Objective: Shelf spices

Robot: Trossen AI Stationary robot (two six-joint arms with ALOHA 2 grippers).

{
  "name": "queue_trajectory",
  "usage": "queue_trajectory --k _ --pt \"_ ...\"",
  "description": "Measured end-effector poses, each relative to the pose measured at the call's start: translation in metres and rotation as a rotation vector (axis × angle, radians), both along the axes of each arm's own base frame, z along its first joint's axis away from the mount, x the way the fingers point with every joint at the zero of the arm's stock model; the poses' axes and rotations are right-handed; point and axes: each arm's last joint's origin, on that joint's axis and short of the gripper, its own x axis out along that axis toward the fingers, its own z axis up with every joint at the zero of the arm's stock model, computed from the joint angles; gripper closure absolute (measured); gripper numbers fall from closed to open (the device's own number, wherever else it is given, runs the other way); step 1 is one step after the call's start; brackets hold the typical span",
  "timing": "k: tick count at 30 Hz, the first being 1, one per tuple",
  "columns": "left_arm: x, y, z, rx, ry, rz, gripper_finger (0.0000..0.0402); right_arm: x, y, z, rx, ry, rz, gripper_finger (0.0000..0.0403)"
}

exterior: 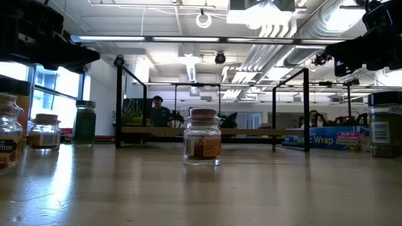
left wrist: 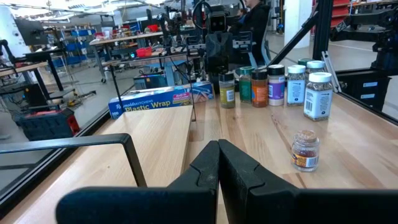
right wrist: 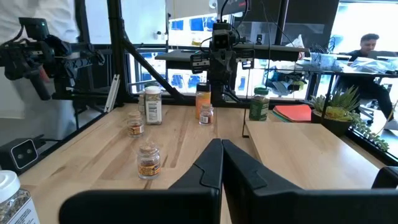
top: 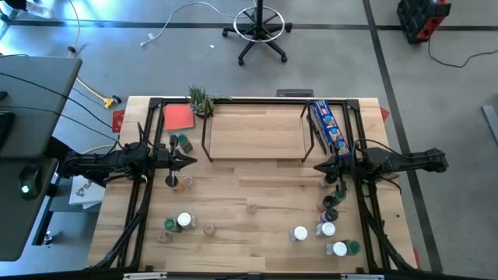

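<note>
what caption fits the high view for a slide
Both shut grippers, left gripper and right gripper, flank the bare shelf; spices stand scattered.

Clear glass spice jars (exterior: 202, 138) are set on a smooth light-wood table (top: 257, 194). The shelf (top: 255, 132) is topped in matching wood, framed by matt black metal.

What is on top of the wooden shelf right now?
Nothing: the shelf board is bare in the high view, with no spice jars on it. The blue wrap box lies beside it. Whatever is beneath the board stays hidden.
</note>
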Motion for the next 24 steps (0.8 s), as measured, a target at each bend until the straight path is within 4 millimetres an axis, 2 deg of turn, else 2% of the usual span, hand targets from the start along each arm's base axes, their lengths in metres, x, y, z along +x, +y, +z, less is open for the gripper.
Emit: queue_trajectory --k 6,8,12,14,17,20,24 --pt "0.000 0.000 0.003 -0.009 -0.038 0.013 0.0401 0.000 0.000 0.000 0.000 0.000 -0.001 0.0402" --pt "0.000 0.000 0.010 -0.080 -0.109 -0.008 0.0401 0.000 0.000 0.000 0.000 0.000 0.000 0.0402" --pt "-0.005 -0.002 0.034 -0.515 -0.367 -0.146 0.0401 0.000 0.000 0.000 0.000 0.000 0.000 0.0402" --pt "-0.007 -0.001 0.042 -0.727 -0.468 -0.148 0.0401 0.000 0.000 0.000 0.000 0.000 0.000 0.0402" --pt "-0.007 0.002 0.049 -0.953 -0.495 -0.106 0.0401 0.000 0.000 0.000 0.000 0.000 -0.001 0.0402" --pt "-0.006 0.002 0.074 -0.969 -0.493 -0.087 0.0401 0.000 0.000 0.000 0.000 0.000 0.000 0.0402" --pt "0.009 0.004 0.110 -0.752 -0.366 0.076 0.0401 0.000 0.000 0.000 0.000 0.000 0.000 0.0402"
